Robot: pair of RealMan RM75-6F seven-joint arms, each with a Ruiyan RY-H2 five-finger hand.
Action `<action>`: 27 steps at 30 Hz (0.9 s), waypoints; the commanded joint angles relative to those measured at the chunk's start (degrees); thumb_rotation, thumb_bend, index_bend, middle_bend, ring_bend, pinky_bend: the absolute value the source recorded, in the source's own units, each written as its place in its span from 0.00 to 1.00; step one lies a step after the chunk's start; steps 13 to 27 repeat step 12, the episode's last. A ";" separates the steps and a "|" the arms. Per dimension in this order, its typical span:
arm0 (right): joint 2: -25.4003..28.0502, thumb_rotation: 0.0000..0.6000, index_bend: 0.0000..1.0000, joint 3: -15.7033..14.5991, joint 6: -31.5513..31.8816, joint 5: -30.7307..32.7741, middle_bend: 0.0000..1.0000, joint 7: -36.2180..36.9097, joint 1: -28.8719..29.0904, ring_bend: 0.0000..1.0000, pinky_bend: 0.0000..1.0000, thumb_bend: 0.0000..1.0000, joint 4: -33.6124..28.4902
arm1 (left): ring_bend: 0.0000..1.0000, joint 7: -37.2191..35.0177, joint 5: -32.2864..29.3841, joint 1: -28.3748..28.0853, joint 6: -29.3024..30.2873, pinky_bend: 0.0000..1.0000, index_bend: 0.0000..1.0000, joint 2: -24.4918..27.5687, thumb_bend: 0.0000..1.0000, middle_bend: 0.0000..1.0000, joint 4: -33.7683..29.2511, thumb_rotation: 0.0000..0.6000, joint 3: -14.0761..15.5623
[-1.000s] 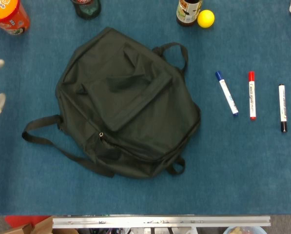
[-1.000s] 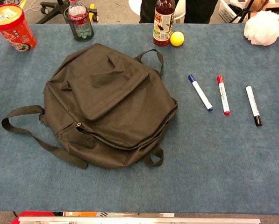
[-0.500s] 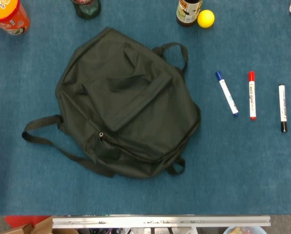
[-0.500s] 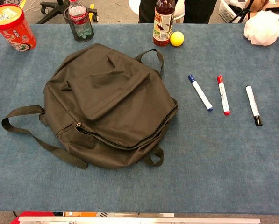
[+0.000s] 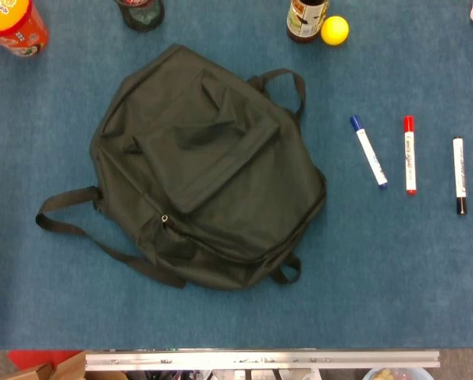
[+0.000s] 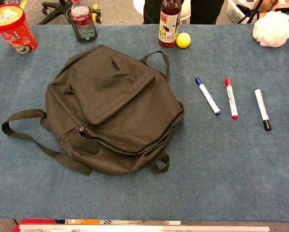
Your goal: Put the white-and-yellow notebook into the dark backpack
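The dark backpack (image 5: 208,170) lies flat on the blue table, left of centre, its straps trailing to the lower left; in the chest view the backpack (image 6: 113,108) shows its zipper line running along the lower right side. No white-and-yellow notebook shows in either view. Neither hand is in view.
Three markers lie to the right: blue-capped (image 5: 368,150), red-capped (image 5: 410,154), black-capped (image 5: 458,175). Along the far edge stand an orange canister (image 6: 13,28), a clear bottle (image 6: 83,21), a dark bottle (image 6: 169,23), a yellow ball (image 6: 183,40) and a white puff (image 6: 274,28).
One second ago white fingertips of the left hand showed at the left edge of the head view; they have withdrawn out of the frame. Nothing on the table moved.
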 commanded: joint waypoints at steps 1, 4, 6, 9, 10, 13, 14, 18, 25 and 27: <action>0.80 1.00 0.14 -0.90 -0.11 1.27 0.20 -0.42 0.62 0.00 0.16 0.20 -0.93 | 0.20 1.70 0.13 0.01 -0.63 0.28 0.25 -0.23 0.29 0.26 0.19 1.00 -0.14; 1.20 1.00 0.14 -1.48 0.20 2.31 0.20 -0.19 1.07 0.00 0.16 0.20 -1.51 | 0.20 2.09 0.03 0.13 -0.70 0.28 0.25 0.04 0.29 0.26 -0.54 1.00 -0.53; 1.36 1.00 0.14 -2.03 0.65 2.69 0.20 -0.21 1.38 0.00 0.16 0.20 -1.65 | 0.20 1.87 0.20 0.27 -0.22 0.28 0.25 0.21 0.29 0.26 -0.83 1.00 -1.03; 1.47 1.00 0.14 -2.81 1.19 3.15 0.20 -0.26 1.85 0.00 0.16 0.20 -1.74 | 0.20 2.01 0.59 0.38 -0.02 0.28 0.25 0.44 0.29 0.26 -1.02 1.00 -1.33; 1.47 1.00 0.14 -3.07 1.41 3.35 0.20 -0.14 2.04 0.00 0.16 0.20 -1.79 | 0.20 2.03 0.74 0.39 -0.14 0.28 0.25 0.50 0.29 0.26 -1.11 1.00 -1.34; 1.50 1.00 0.14 -3.48 1.74 3.54 0.20 0.00 2.31 0.00 0.16 0.20 -1.84 | 0.20 2.28 0.89 0.42 -0.43 0.28 0.25 0.56 0.29 0.26 -1.22 1.00 -1.28; 1.50 1.00 0.14 -3.48 1.74 3.54 0.20 0.00 2.31 0.00 0.16 0.20 -1.84 | 0.20 2.28 0.89 0.42 -0.43 0.28 0.25 0.56 0.29 0.26 -1.22 1.00 -1.28; 1.50 1.00 0.14 -3.48 1.74 3.54 0.20 0.00 2.31 0.00 0.16 0.20 -1.84 | 0.20 2.28 0.89 0.42 -0.43 0.28 0.25 0.56 0.29 0.26 -1.22 1.00 -1.28; 1.50 1.00 0.14 -3.48 1.74 3.54 0.20 0.00 2.31 0.00 0.16 0.20 -1.84 | 0.20 2.28 0.89 0.42 -0.43 0.28 0.25 0.56 0.29 0.26 -1.22 1.00 -1.28; 1.50 1.00 0.14 -3.48 1.74 3.54 0.20 0.00 2.31 0.00 0.16 0.20 -1.84 | 0.20 2.28 0.89 0.42 -0.43 0.28 0.25 0.56 0.29 0.26 -1.22 1.00 -1.28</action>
